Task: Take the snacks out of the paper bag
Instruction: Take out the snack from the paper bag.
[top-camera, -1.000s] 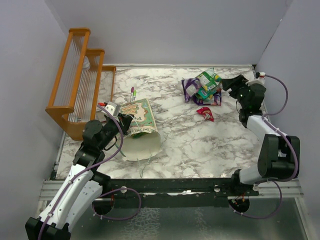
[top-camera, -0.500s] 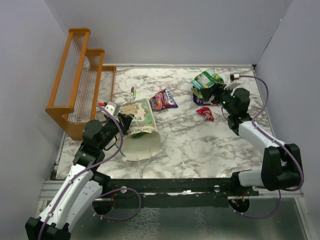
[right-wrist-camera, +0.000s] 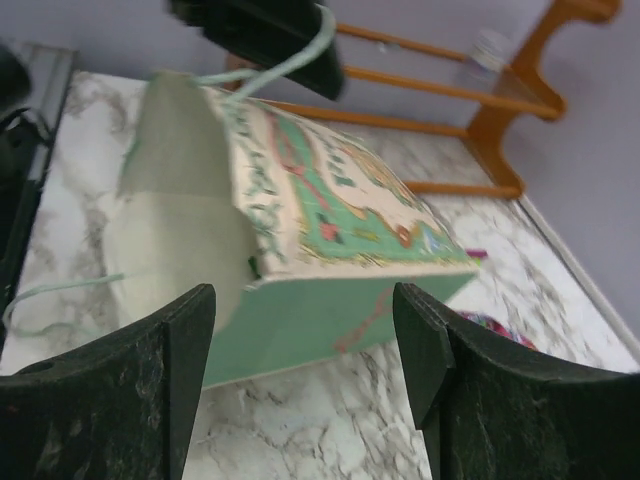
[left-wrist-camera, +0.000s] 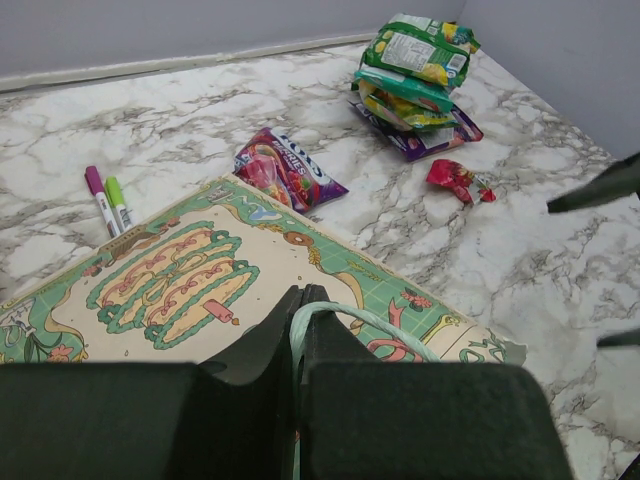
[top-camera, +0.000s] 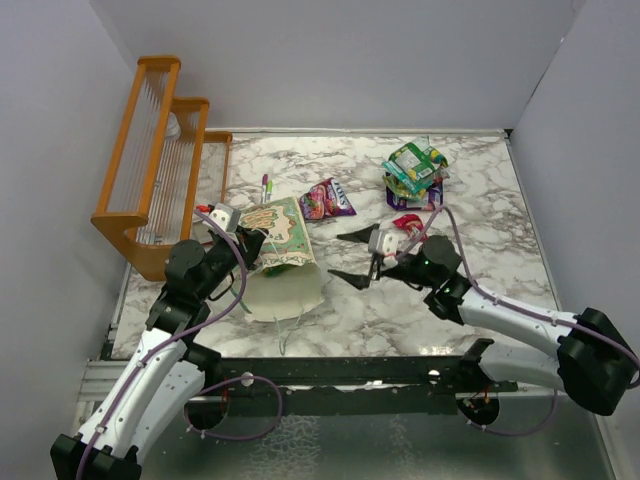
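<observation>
Two weak spots sit nearest you: your left gripper (left-wrist-camera: 300, 300) is clamped only on the thin string handle (left-wrist-camera: 345, 318), and the paper bag (top-camera: 283, 250) lies on its side, mouth facing the near edge. The right gripper (top-camera: 358, 256) is near it, jaws wide and empty. Push in crooked and a finger could crush the rim or tear the handle free. Whether packets remain inside, I cannot tell. Beyond, the pink packet (top-camera: 327, 198), red packet (top-camera: 408, 226) and far stack (top-camera: 413, 170) lie outside; a wide swing could scatter them.
</observation>
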